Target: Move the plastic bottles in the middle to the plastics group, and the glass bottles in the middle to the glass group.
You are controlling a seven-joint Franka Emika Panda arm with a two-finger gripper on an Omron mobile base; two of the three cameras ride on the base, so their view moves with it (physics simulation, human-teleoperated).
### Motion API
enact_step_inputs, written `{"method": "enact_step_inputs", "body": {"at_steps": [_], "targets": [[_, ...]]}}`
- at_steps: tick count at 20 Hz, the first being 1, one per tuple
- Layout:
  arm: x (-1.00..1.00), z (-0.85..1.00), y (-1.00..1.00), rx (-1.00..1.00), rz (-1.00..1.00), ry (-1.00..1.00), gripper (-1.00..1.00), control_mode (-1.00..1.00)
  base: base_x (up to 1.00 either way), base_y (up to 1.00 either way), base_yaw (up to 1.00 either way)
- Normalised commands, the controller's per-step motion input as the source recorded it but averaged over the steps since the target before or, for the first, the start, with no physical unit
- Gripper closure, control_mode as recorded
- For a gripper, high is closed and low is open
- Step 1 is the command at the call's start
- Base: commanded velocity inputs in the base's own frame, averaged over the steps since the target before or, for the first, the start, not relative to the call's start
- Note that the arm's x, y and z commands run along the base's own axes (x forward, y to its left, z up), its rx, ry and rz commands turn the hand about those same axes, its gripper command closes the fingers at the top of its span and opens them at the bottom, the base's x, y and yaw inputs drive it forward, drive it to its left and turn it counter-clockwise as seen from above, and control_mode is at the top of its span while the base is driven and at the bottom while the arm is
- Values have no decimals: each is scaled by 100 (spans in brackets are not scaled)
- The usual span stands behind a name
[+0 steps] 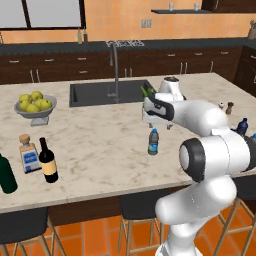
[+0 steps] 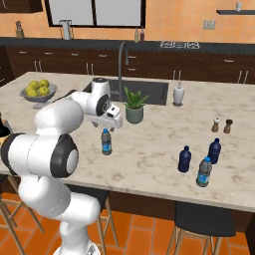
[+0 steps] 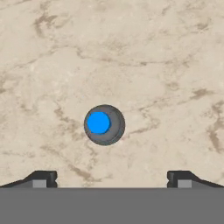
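Marble island counter (image 1: pixel 100 150) is seen with a clear blue-capped plastic bottle (image 3: pixel 104 124) standing upright directly below the wide-open, empty gripper (image 3: pixel 111 179), apparently lined up for a top-down grasp.

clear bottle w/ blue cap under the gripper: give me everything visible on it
The clear bottle is small, looks like see-through plastic, with a blue cap and a blue label around its middle. It stands upright and alone on the marble counter, in front of the sink, touching only the countertop. In the hand view it appears from straight above as a blue cap inside a grey round body. The open gripper hovers above it, not touching.
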Motion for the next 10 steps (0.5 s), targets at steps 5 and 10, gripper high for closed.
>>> {"method": "enact_step_inputs", "body": {"at_steps": [5,10], "targets": [[34,-30,14,-1,0,5,-100,-100,0,0,0],[6,-32,0,0,0,0,-100,-100,0,0,0]]}}
